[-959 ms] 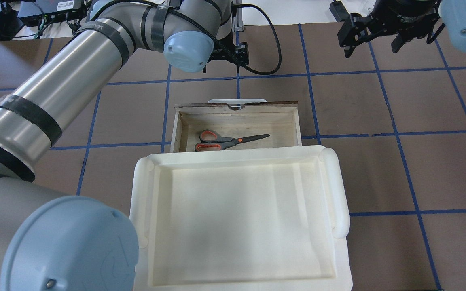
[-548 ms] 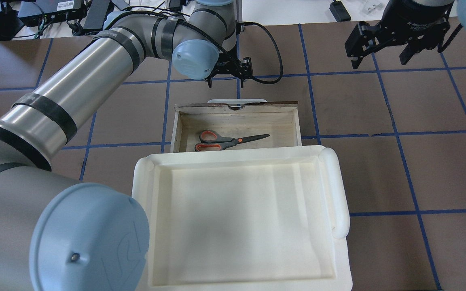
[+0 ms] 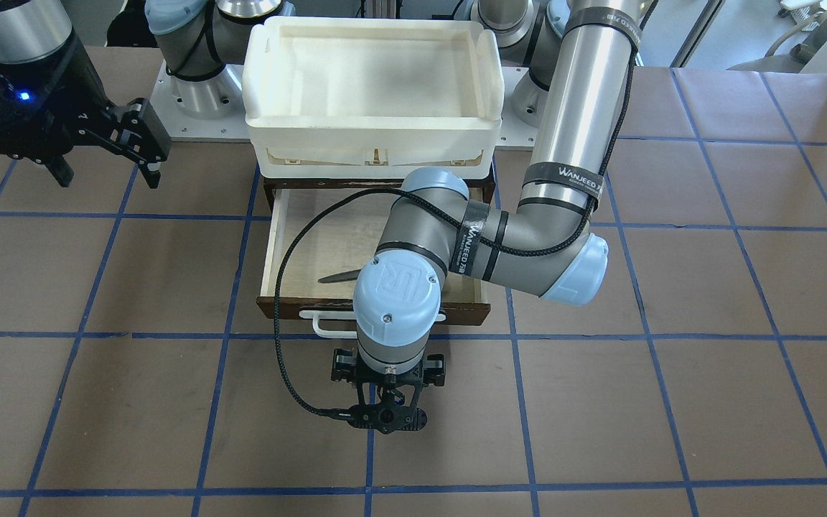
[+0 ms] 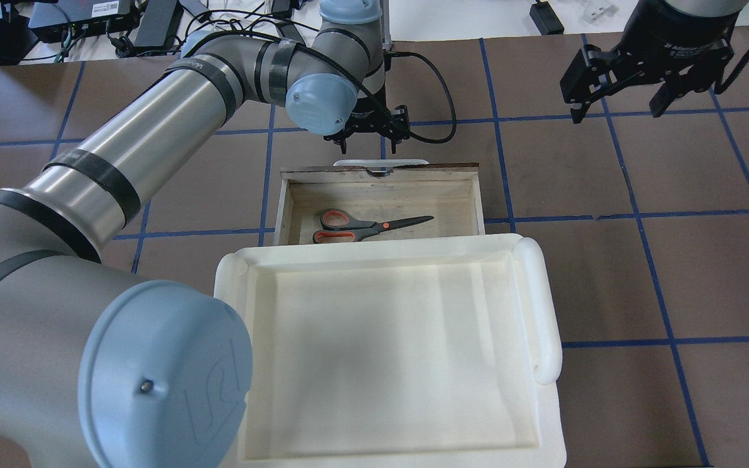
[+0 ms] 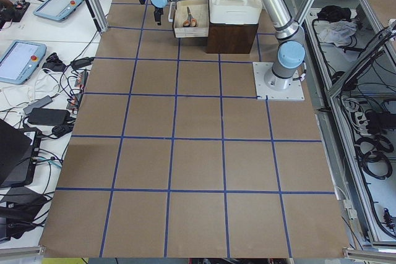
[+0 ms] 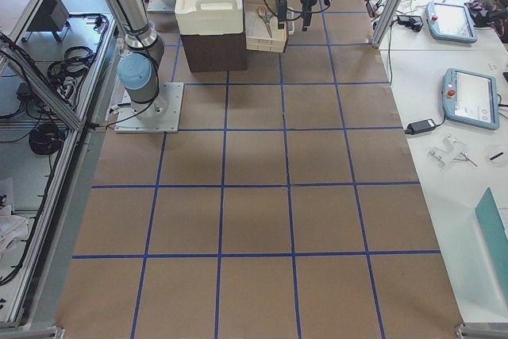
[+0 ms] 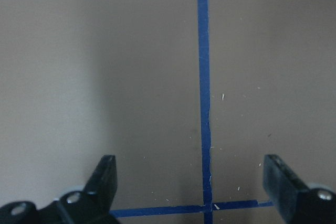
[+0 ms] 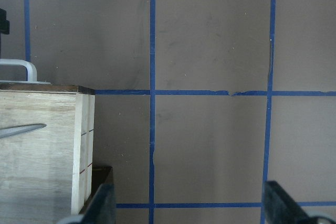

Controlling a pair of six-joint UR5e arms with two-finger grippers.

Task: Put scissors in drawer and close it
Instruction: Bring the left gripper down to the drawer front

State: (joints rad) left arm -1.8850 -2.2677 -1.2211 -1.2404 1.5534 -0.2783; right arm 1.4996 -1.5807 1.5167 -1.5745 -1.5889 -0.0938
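The scissors (image 4: 361,227), grey handles lined orange with dark blades, lie flat inside the open drawer (image 4: 478,201); only their blade tip (image 3: 334,277) shows in the front-facing view. The drawer's white bar handle (image 4: 381,161) faces away from the robot. My left gripper (image 4: 368,135) is open and empty, pointing down over the bare table just beyond the handle; the left wrist view shows its fingers (image 7: 102,182) wide apart. My right gripper (image 4: 616,110) is open and empty, hanging above the table far to the drawer's right.
A white plastic tray (image 4: 547,312) sits on the dark cabinet, above the drawer's rear part. The left arm's elbow (image 3: 564,266) hangs over the drawer's side. Blue tape lines cross the brown table. Cables and devices lie beyond the far edge.
The left gripper has moved toward the drawer's front, ending close to the handle. The right gripper has shifted slightly right. The scissors and drawer have not moved.
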